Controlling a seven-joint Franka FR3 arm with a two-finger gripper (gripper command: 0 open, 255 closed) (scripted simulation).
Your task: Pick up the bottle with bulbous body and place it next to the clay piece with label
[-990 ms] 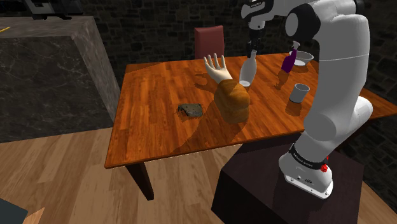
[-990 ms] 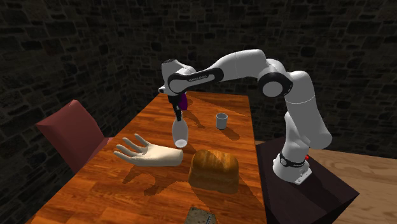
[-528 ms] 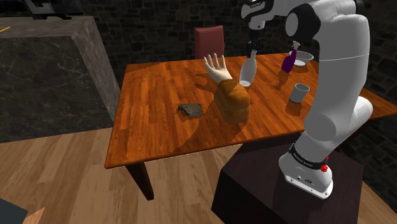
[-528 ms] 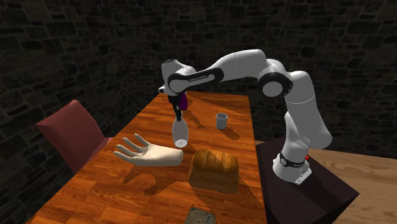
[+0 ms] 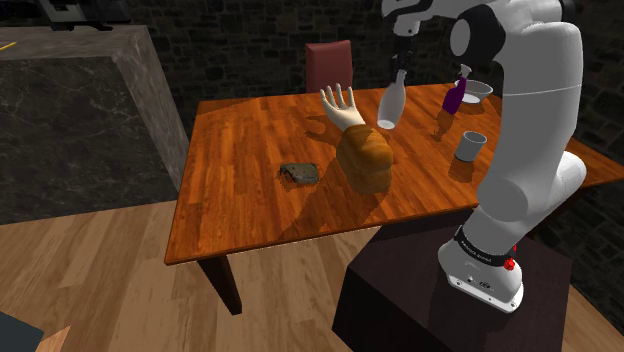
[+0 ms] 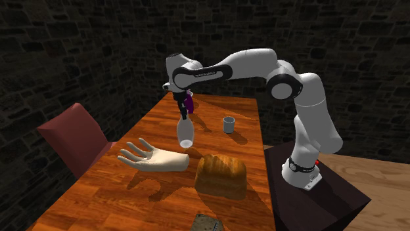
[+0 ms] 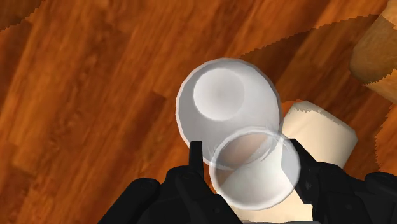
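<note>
As the gripper [image 5: 400, 73] clasps its neck, the white bottle [image 5: 389, 106] hangs midair. Shoulder view: a dark lump [image 5: 300, 173] lies at its eight o'clock.

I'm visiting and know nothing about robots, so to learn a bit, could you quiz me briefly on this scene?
1. True or false: the end effector is shut on the neck of the white bottle.
2. Which lies nearest the clay piece? A) bread loaf B) grey cup C) purple bottle
3. Fill in: the chair behind the table is coloured ___.
Key: 1 true; 2 A; 3 red.
</note>
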